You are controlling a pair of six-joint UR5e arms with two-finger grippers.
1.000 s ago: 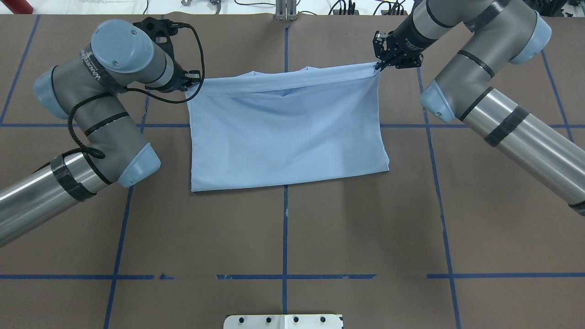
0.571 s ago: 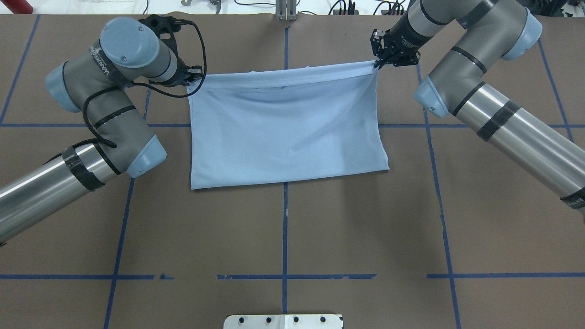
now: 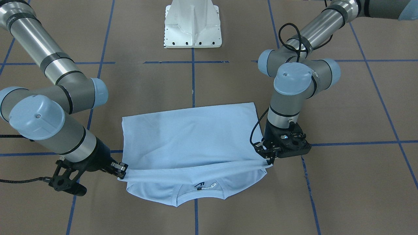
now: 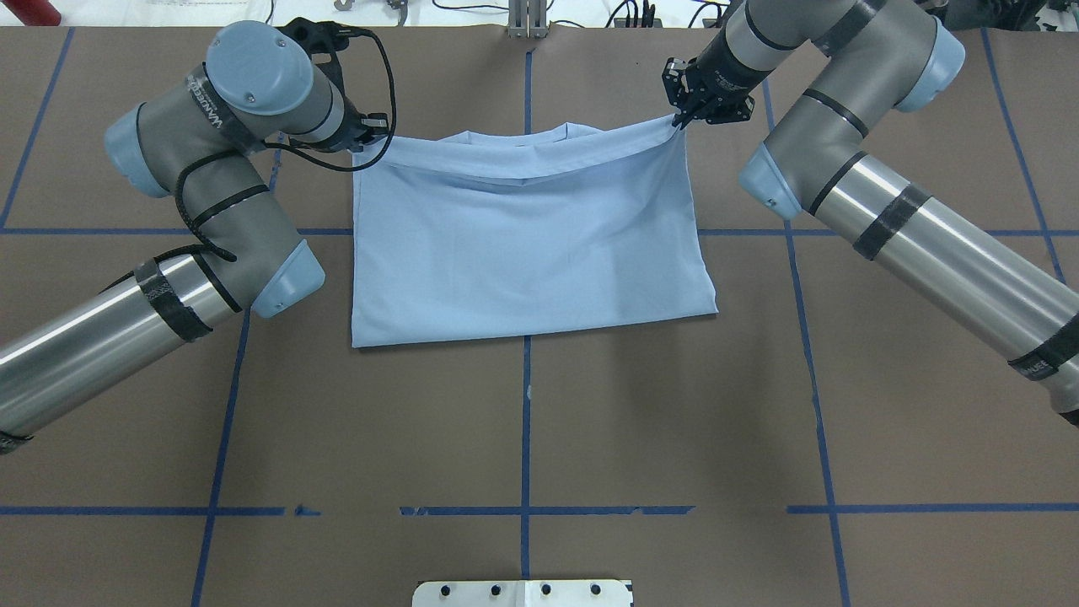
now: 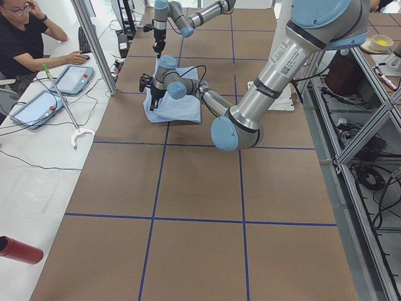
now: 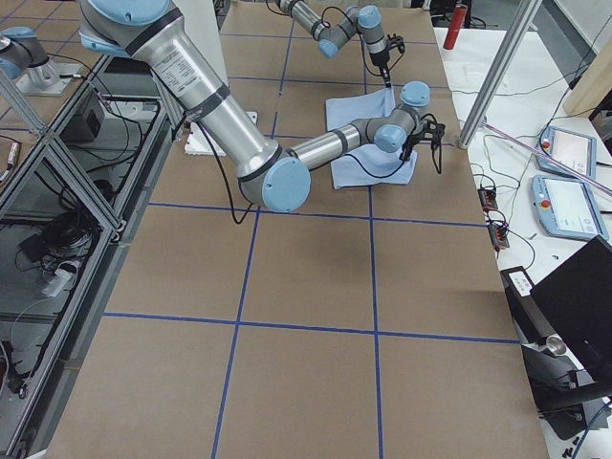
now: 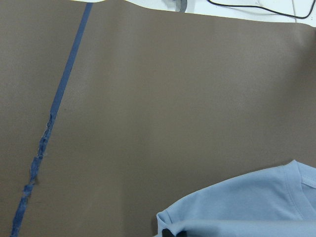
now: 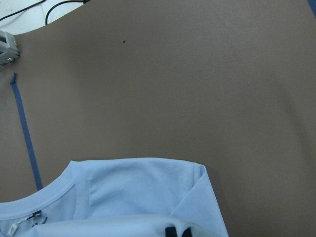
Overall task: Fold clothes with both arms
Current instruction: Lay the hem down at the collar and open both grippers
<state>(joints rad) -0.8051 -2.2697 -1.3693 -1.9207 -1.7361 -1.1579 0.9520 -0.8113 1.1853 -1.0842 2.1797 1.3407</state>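
Light blue short-sleeved T-shirt (image 4: 523,244) lies folded on the far middle of the brown tabletop (image 4: 523,421). Its far folded edge sags slightly between the tools. The left black two-finger tool (image 3: 268,159) pinches the left corner, and the right black two-finger tool (image 4: 679,120) pinches the right corner. The round collar (image 3: 199,195) and white neck tag (image 3: 212,186) lie flat just beyond that edge.

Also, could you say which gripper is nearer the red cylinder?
Left. The left gripper grips the T-shirt corner toward the red cylinder; the right gripper grips the opposite corner.
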